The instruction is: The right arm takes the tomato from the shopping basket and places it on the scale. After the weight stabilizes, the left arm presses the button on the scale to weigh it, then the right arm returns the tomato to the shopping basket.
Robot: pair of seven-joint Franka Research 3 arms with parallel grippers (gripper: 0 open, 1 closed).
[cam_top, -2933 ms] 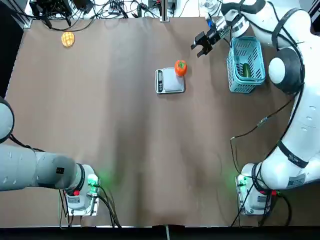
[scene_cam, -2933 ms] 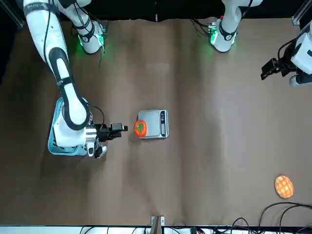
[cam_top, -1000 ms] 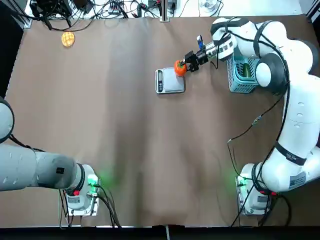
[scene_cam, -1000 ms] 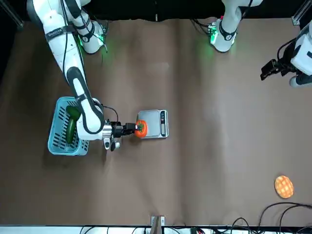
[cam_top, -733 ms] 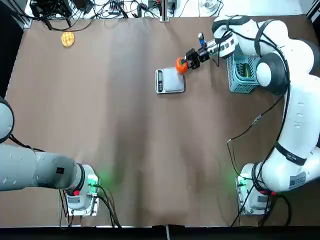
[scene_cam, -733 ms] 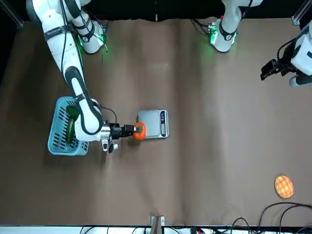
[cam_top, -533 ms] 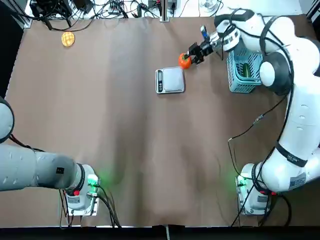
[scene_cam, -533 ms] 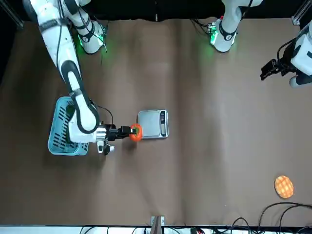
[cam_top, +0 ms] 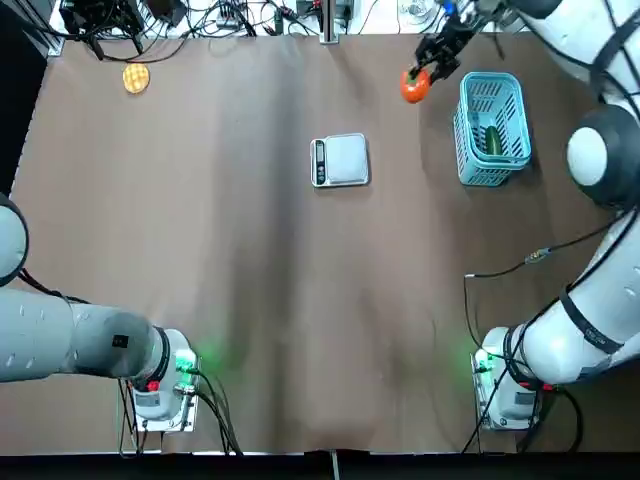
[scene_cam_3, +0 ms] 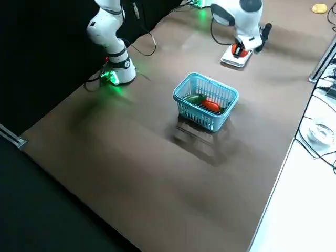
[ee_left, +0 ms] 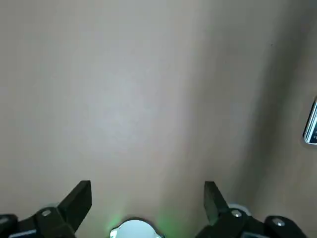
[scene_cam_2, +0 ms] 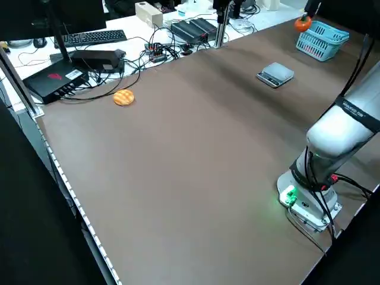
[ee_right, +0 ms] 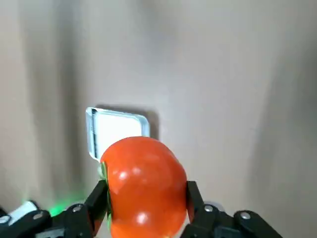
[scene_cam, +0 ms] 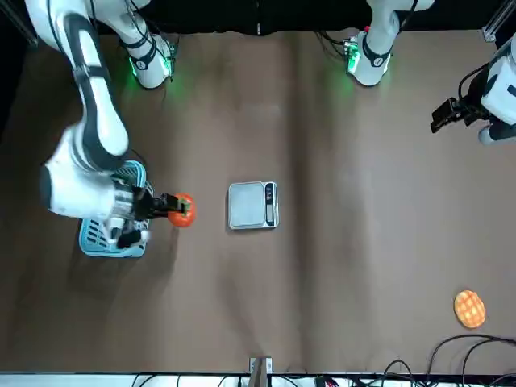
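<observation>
Tomato (cam_top: 414,87) in right pincer (cam_top: 424,68), beside basket (cam_top: 491,128).

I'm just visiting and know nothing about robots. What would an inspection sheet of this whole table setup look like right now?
Surface: brown table, flat, no spills seen.
Job's things: tomato held in the air beside the blue basket; scale bare, nothing on it.
Clutter: green vegetable in the basket; yellow-orange disc near a far corner.
Grippers: right gripper shut on the tomato; left gripper open, holding nothing, off at the table's side.
Cables: tangle of cables past the far edge; cable along the right arm.
Surroundings: keyboard and black boxes on a neighbouring desk.
</observation>
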